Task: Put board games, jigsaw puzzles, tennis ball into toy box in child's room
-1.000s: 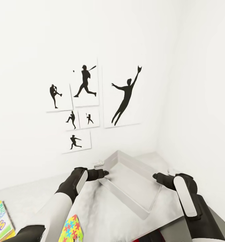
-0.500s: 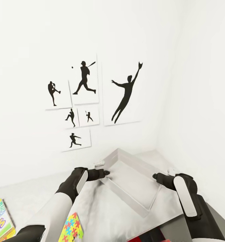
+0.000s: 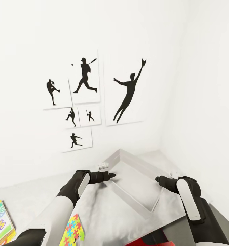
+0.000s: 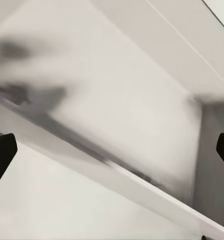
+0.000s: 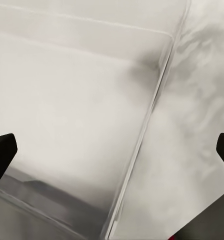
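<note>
Hovering on either side of the toy box (image 3: 136, 182), the left gripper (image 3: 109, 175) sits at its left rim and the right gripper (image 3: 158, 179) at its right side — both with fingers spread apart, holding nothing. Box sits on the light grey tabletop (image 3: 32, 198) in the corner — a jigsaw puzzle (image 3: 72, 231) and a board game (image 3: 1, 222) lie nearer me.
</note>
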Tool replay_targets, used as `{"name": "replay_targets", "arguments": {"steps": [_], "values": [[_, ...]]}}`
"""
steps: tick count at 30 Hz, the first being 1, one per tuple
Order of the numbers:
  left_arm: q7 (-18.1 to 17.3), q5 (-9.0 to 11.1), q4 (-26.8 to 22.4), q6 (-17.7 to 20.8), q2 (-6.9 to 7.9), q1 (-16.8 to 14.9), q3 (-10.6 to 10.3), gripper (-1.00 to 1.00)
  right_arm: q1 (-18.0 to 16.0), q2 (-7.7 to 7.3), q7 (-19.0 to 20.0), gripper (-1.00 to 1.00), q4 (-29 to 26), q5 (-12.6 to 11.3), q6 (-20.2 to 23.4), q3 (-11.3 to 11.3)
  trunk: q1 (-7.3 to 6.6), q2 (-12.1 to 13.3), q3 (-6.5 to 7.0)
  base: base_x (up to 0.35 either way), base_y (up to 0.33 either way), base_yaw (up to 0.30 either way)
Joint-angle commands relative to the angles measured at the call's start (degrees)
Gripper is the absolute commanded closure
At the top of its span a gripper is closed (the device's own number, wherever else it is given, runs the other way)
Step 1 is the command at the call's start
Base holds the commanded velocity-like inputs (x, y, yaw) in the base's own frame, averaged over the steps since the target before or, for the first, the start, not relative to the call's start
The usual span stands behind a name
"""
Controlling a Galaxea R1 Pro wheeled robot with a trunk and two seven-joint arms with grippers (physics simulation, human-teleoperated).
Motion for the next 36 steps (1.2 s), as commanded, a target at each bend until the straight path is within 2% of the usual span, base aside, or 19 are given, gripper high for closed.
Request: {"name": "replay_targets", "arguments": {"steps": [1,21,25,29,36], "values": [[-0.15,0.33,-0.03,0.5,-0.07,-0.05,0.35,-1.0,-0.06,-0.02,-0.56,-1.0,-0.05,-0.6,0.16,0.01,0.04,-0.15,-0.24,0.0,0.0,0.0],[-0.05,0.77,-0.11,0.77,-0.07,-0.05,0.49,-1.0,-0.06,-0.02,-0.54,-1.0,-0.05,-0.6,0.27,0.02,0.04,-0.15,-2.11,0.0,0.0,0.0],[0.0,2.35,-0.17,0.87,-0.07,-0.05,0.62,-1.0,-0.06,-0.02,-0.51,-1.0,-0.05,-0.6,0.28,0.02,0.04,-0.15,-2.49,0.0,0.0,0.0],[0.58,5.4,-0.16,0.77,-0.07,-0.05,0.68,-1.0,-0.06,-0.02,-0.48,-1.0,-0.05,-0.6,0.29,0.02,0.04,-0.15,-2.86,0.0,0.0,0.0],[4.61,7.6,-0.26,0.58,-0.07,-0.05,0.7,-1.0,-0.06,-0.02,-0.47,-1.0,0.02,-0.6,0.29,0.05,0.04,-0.15,-3.52,0.0,0.0,0.0]]}}
